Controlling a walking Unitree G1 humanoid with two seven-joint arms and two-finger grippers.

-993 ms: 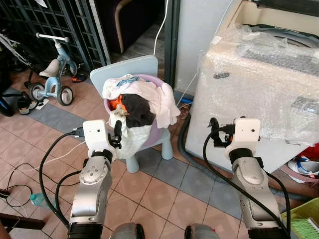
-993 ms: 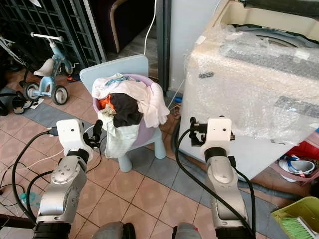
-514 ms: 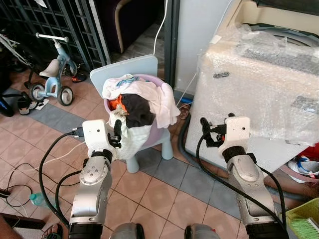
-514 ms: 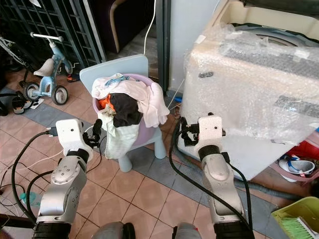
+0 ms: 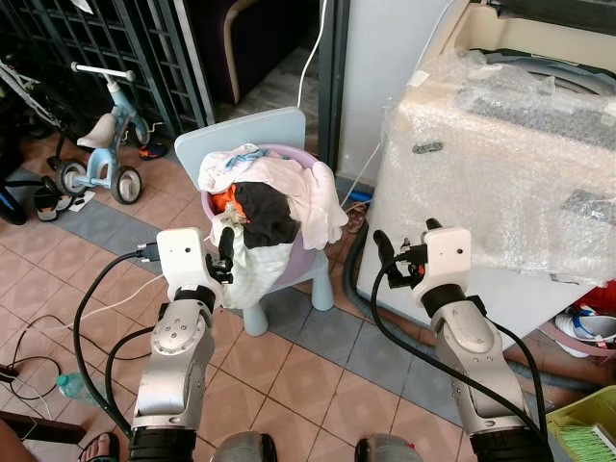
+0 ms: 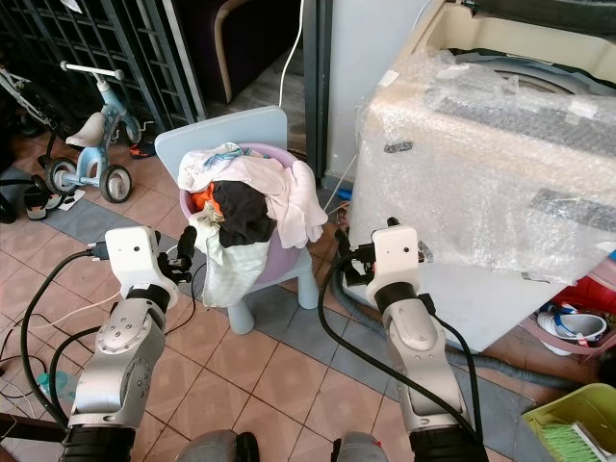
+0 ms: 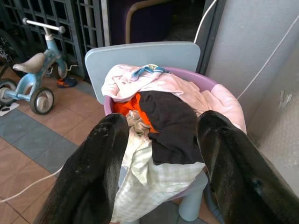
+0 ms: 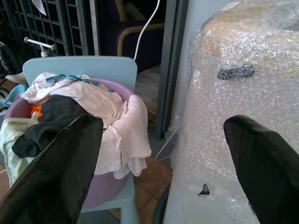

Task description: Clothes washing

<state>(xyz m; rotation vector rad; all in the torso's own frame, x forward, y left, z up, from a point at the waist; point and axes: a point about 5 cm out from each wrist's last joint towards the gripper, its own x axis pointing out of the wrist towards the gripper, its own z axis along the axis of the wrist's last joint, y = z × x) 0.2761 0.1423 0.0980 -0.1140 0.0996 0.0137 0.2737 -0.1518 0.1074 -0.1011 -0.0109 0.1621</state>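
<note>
Looking at this pile, the clothes (image 5: 265, 207) are heaped way over the rim of a purple basin (image 5: 306, 252) that sits on a small pale blue chair (image 5: 252, 135), right beside the bubble-wrapped washing machine (image 5: 510, 144). It's all soft, floppy stuff: white and pink pieces on top, a black garment (image 7: 170, 123) in the middle, something orange underneath, and a pale checked cloth (image 7: 149, 184) hanging down the front. Probably light piece by piece, but tangled, so pulling one may drag others out.

The left gripper (image 7: 161, 154) has its fingers spread apart and empty, aimed at the heap, close in front of the basin. The right gripper (image 8: 163, 154) is also spread wide with nothing in it, hovering between basin and machine.

I'd guess the best bite is a bunched fold of the black garment on top, pinched deep so the cloth doesn't slide out.
</note>
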